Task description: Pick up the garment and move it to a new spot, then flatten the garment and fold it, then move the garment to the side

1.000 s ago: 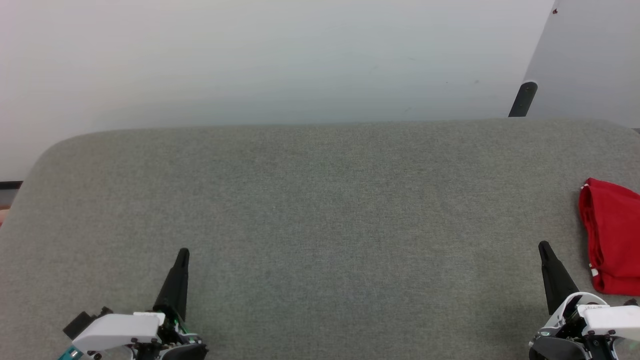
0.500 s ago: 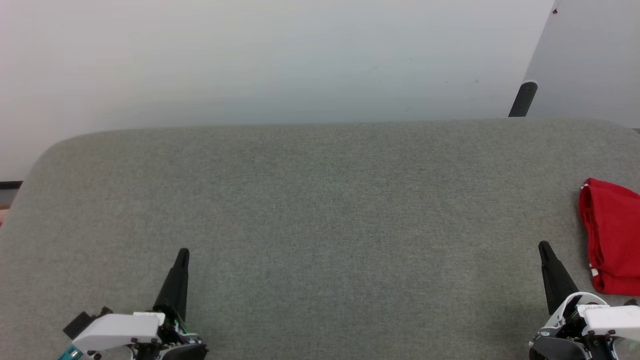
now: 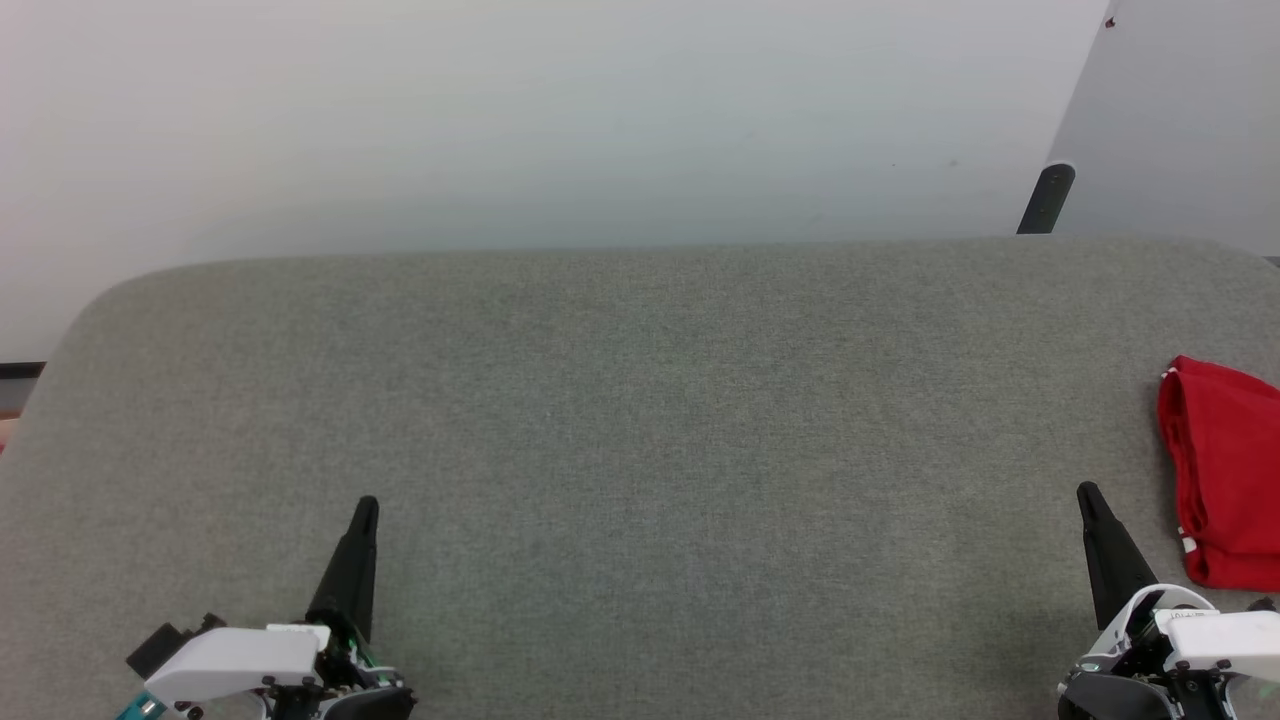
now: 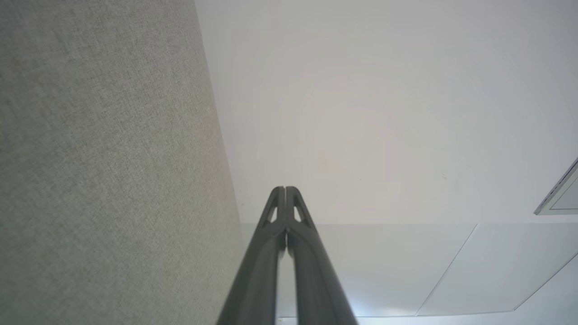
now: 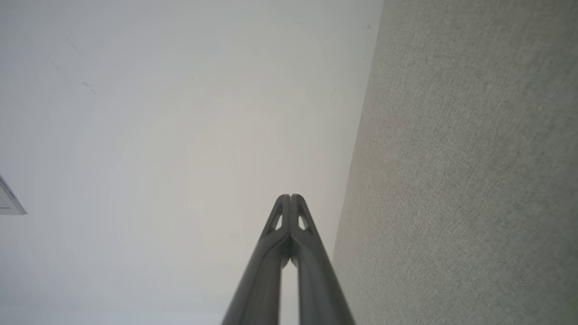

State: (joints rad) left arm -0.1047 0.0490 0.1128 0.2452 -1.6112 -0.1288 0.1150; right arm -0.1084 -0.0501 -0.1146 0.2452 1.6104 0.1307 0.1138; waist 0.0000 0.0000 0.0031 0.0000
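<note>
Head view, left to right. The left gripper point(image 3: 366, 508) sits over the near left part of the gray cloth-covered table point(image 3: 640, 400), its two dark fingers pressed together into one point and holding nothing; the left wrist view confirms the tips meeting. The middle of the table is plain gray cloth. Beyond the table's far edge rises a pale wall point(image 3: 500, 120), and a dark post point(image 3: 1046, 198) stands behind the table's far right corner. The right gripper point(image 3: 1087, 494) sits over the near right part of the table, fingers likewise pressed together and holding nothing. The garment point(image 3: 1225, 470), a folded red bundle with small white trim, lies at the table's right edge, near the right gripper, with a strip of table between them.
</note>
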